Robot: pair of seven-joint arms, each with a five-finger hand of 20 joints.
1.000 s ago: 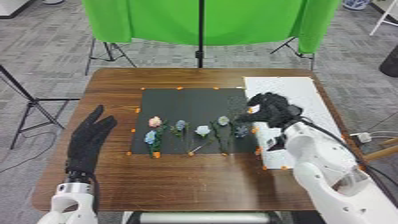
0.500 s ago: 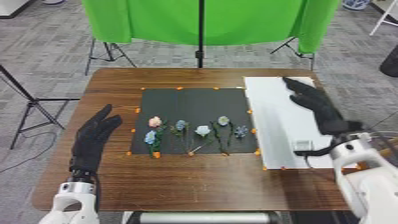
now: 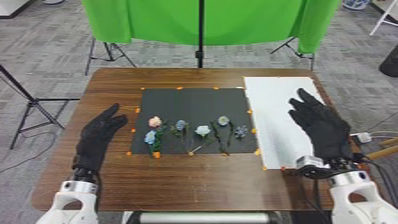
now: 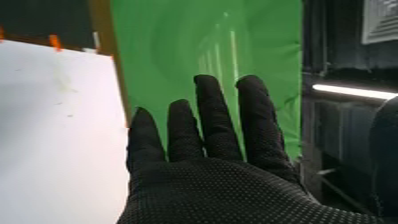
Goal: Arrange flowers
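In the head view my right hand (image 3: 318, 125) is over the right part of the white board, fingers straight and holding nothing. The right wrist view has my right hand (image 4: 213, 185) with its fingers extended. My left hand (image 3: 99, 135) is open at the table's left side, apart from the flowers. On the dark mat lie a pink flower (image 3: 155, 121), a blue flower (image 3: 150, 136) below it, a small bluish flower (image 3: 181, 124), a white flower (image 3: 202, 130), a pale flower (image 3: 223, 120) and a bluish-grey flower (image 3: 241, 131), stems mostly toward the robot.
The dark mat (image 3: 193, 102) is fixed with orange tabs on the brown table (image 3: 195, 180). Beside its right edge lies the white board (image 3: 271, 110). A green cloth (image 3: 258, 20) hangs on stands beyond the table.
My right hand has drawn back from the mat's right edge to the right and toward the robot, and its fingers have straightened. The left hand has shifted slightly; the flowers look the same.
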